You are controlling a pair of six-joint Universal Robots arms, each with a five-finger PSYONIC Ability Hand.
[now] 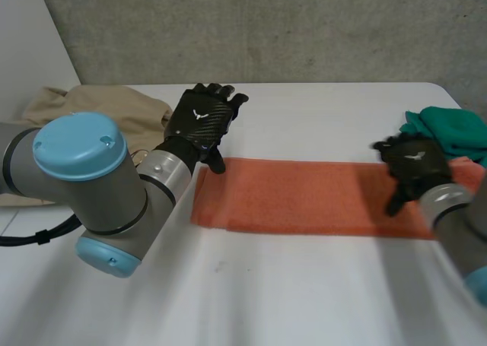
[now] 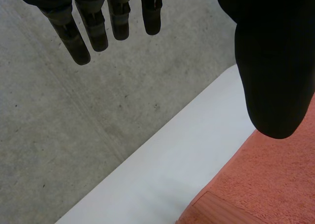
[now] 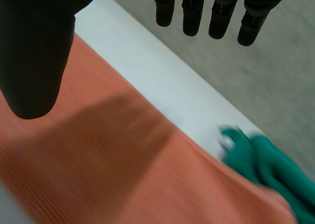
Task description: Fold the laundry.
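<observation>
Orange towel flat — left robot hand, right robot hand spread above ends.

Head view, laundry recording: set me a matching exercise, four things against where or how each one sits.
Things:
1. orange towel
2. green cloth
3. beige cloth
4. left hand

Places or states:
A. heaped at a far corner of the table
B. open, thumb over the towel's corner
C. lying flat as a long strip
D. bunched beside the right hand

Pairs: 1-C, 2-D, 3-A, 4-B.
</observation>
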